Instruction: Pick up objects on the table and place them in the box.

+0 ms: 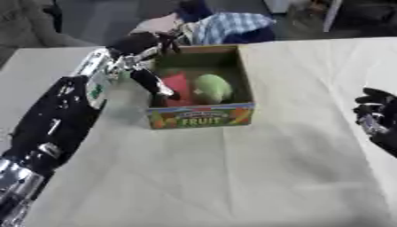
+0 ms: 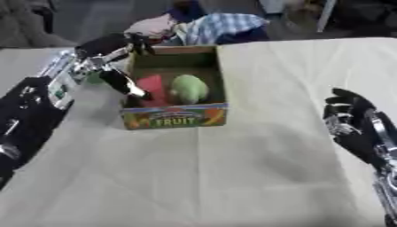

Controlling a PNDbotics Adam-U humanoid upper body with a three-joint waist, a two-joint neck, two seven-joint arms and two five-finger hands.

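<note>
**A:** ok so where's everything sitting right now?

**B:** The open cardboard box with the colourful FRUIT label on its front panel is in the upper middle of the frame, on a table under a cream cloth. Two things are inside it: a red cube on the left side and a rounded light green fruit-shaped object just beside it on the right. They look like they're touching, or close to it.

**A:** and the hands?

**B:** The black and silver left hand comes in from the lower left and is at the box's left wall, upper left of the frame. One dark finger points down into the box next to the red piece, and the rest are spread over the box's top left corner. Fingers look straight and apart, not wrapped round anything. Can't tell if the fingertip actually touches the red piece.

**A:** right one?

**B:** The black right hand is at the right edge, mid-height, well apart from the box. Its fingers point left, relaxed and slightly apart, holding nothing.

**A:** anything behind?

**B:** A heap of fabric, part of it blue-and-white checked, lies past the table's far edge, top middle.
</note>
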